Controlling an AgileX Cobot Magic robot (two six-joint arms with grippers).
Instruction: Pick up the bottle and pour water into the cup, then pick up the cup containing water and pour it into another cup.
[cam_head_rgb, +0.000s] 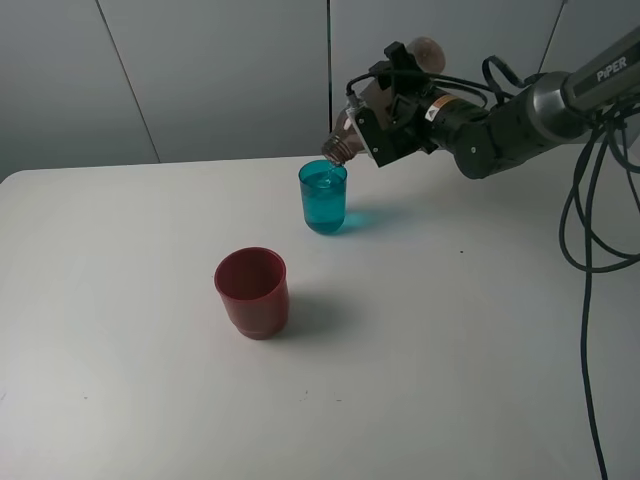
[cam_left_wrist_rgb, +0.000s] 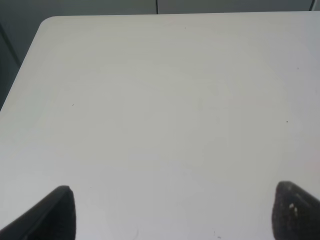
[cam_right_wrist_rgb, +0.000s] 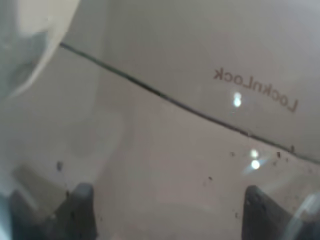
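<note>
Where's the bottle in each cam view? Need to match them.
Exterior high: bottle upper centre, tilted in the right end effector, mouth over the teal cup.
Left wrist: absent; only white table.
Right wrist: bottle fills the frame, mirrored lettering.
Shared landmark: white table, in exterior high and left wrist; bottle covers the right wrist view.

White lettering "PIPER" noted on the right arm (cam_head_rgb: 570, 95), upper link. "LocknLock" noted on the bottle (cam_right_wrist_rgb: 200, 125), translucent wall, reading mirrored in the right wrist view
</note>
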